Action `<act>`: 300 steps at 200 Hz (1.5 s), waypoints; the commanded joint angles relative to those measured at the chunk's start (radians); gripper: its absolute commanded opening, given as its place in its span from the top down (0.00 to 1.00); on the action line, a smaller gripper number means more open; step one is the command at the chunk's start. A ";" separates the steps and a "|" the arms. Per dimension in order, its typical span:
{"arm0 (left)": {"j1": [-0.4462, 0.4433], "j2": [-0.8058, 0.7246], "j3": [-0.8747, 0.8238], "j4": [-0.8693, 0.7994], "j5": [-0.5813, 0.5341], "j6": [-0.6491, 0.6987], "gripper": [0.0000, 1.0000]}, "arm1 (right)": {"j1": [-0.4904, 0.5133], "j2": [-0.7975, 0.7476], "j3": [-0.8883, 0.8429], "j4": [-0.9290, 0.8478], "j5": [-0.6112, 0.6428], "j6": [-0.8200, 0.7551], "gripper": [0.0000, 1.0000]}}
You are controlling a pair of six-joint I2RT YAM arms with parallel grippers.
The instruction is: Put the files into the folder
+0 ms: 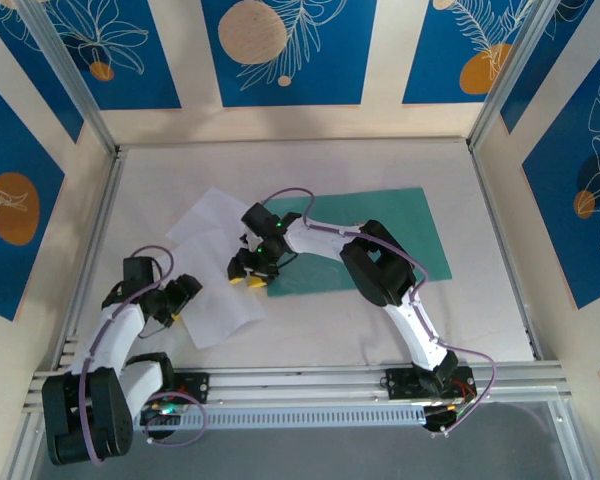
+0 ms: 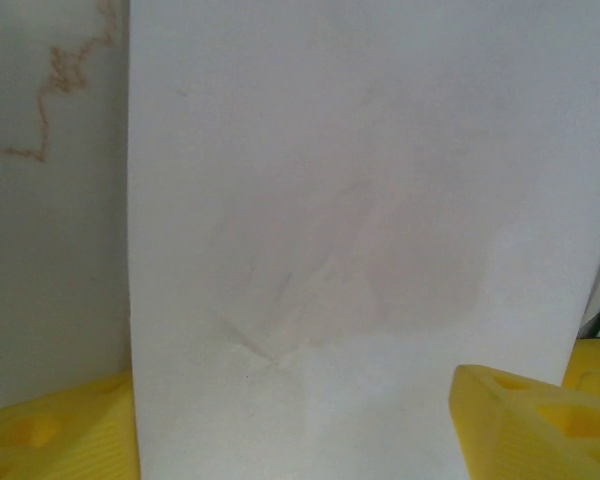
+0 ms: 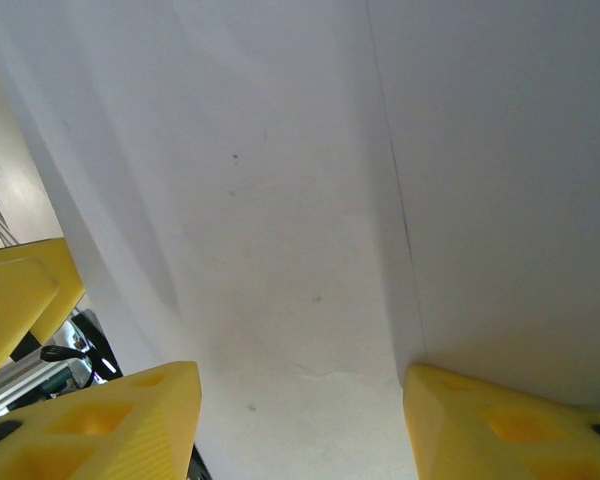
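Pale table (image 1: 315, 330) between blue floral wall panels (image 1: 315, 65), aluminium rail (image 1: 300, 379) along near edge

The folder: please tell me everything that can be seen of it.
The folder is a thin, flat, teal-green sheet that looks like card, rectangular. It lies flat on the table, right of centre, slightly skewed. The right arm crosses above its left part, and the right gripper is beside its near left corner. Any hinge or clip cannot be made out.
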 commanded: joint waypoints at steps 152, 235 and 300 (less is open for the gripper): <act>0.004 -0.142 0.036 -0.067 -0.039 0.001 0.77 | -0.026 -0.015 -0.050 -0.044 0.013 -0.007 0.42; 0.003 -0.176 0.199 -0.102 0.026 -0.006 0.97 | -0.094 -0.154 -0.106 0.052 -0.111 0.004 0.42; -0.001 -0.145 0.476 -0.157 0.212 0.006 0.99 | -0.223 -0.392 -0.346 0.322 -0.328 0.101 0.38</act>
